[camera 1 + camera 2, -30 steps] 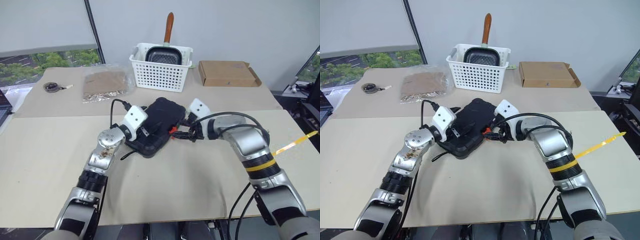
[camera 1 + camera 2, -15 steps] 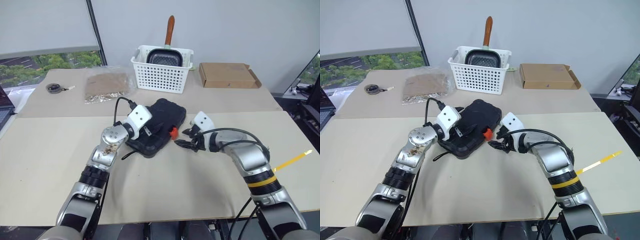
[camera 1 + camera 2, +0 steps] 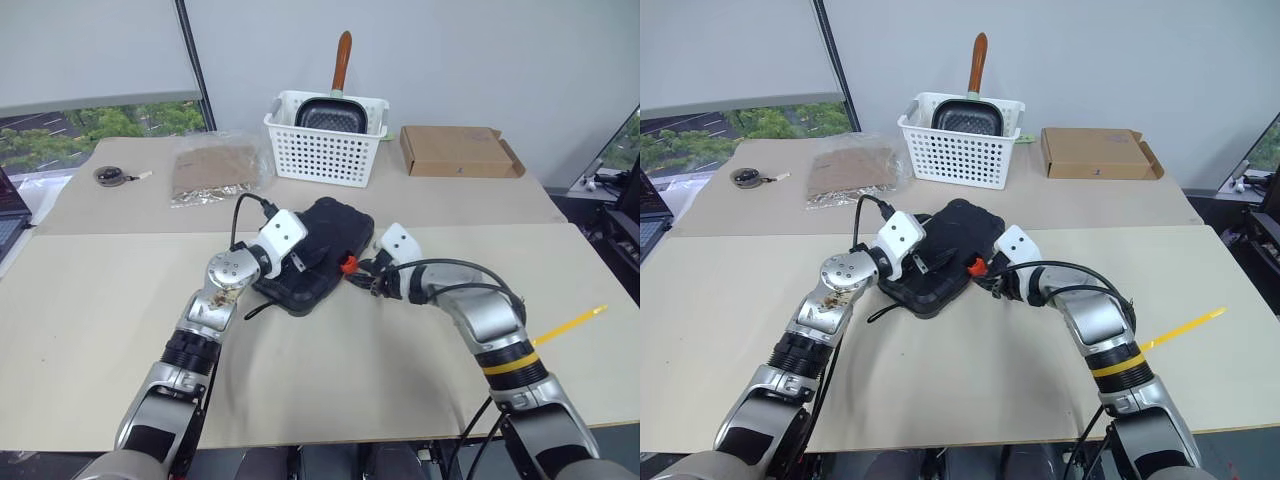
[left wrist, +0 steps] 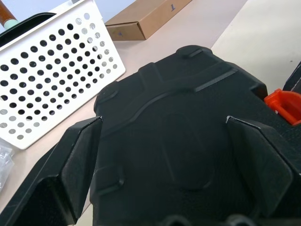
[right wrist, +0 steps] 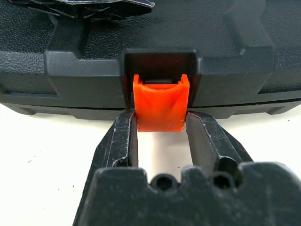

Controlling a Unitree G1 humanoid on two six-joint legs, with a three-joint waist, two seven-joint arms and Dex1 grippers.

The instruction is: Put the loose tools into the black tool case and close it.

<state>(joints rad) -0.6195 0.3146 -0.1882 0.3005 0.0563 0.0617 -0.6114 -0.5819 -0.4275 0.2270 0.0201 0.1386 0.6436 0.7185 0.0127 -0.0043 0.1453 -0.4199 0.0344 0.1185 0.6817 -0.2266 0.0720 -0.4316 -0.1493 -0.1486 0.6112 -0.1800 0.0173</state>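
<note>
The black tool case (image 3: pixel 318 252) is lying shut in the middle of the table (image 3: pixel 90 300), with no loose tools around it, so the packing looks done. The right gripper (image 5: pixel 160 134) is pinching the orange latch (image 5: pixel 159 107) between its two fingers. The left gripper (image 4: pixel 164 160) is resting wide open over the lid, holding nothing; I think only clicking the latch is left.

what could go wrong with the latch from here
The right gripper pinches only the lower sides of the orange latch, which hangs unfastened, so it could slip free. The left gripper stands open over the black tool case, not clamping it, so the case might slide when pushed.
</note>
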